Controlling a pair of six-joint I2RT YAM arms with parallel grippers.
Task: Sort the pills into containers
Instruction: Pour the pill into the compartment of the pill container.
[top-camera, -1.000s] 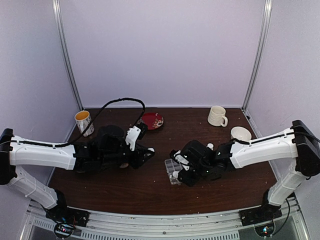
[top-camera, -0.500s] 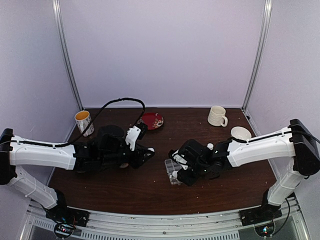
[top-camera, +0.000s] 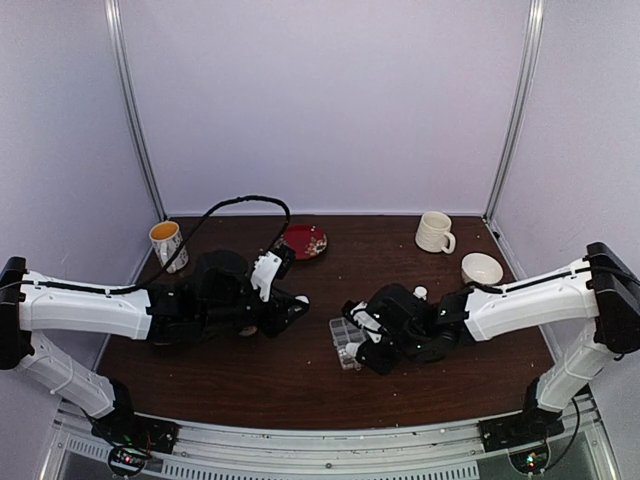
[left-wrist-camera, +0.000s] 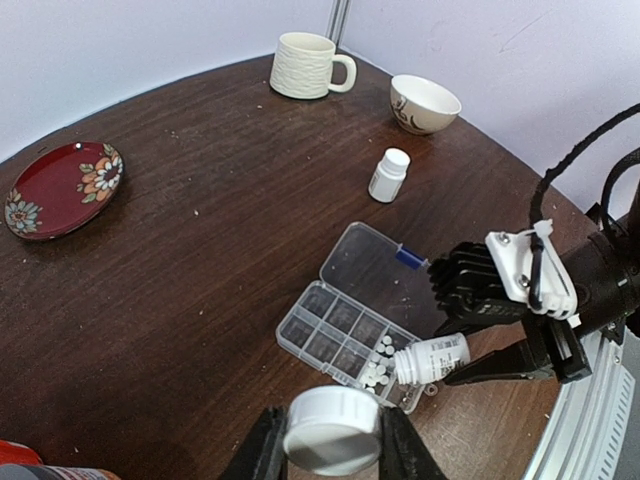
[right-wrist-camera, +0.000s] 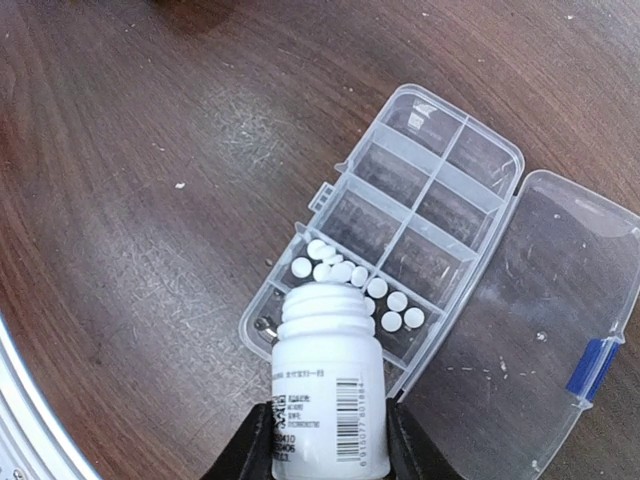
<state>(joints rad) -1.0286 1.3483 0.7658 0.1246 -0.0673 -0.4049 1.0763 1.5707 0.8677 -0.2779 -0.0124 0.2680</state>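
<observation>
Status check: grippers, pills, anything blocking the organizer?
Left gripper shut on white cap. Right gripper shut on tipped white bottle, mouth at organizer. Pills clustered in end cells. Lid open, nothing blocking.

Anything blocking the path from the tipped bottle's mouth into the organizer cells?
Nothing visible. The bottle in the right gripper is open, the cap in the left gripper; the organizer lid lies flipped open alongside, and pills sit in the nearest cells.

The brown table (left-wrist-camera: 200, 250) carries a red plate (left-wrist-camera: 62, 188), cream mug (left-wrist-camera: 308, 65), bowl (left-wrist-camera: 424, 103) and white bottle (left-wrist-camera: 388, 175). The open organizer box (left-wrist-camera: 322, 320) lies on it too.
</observation>
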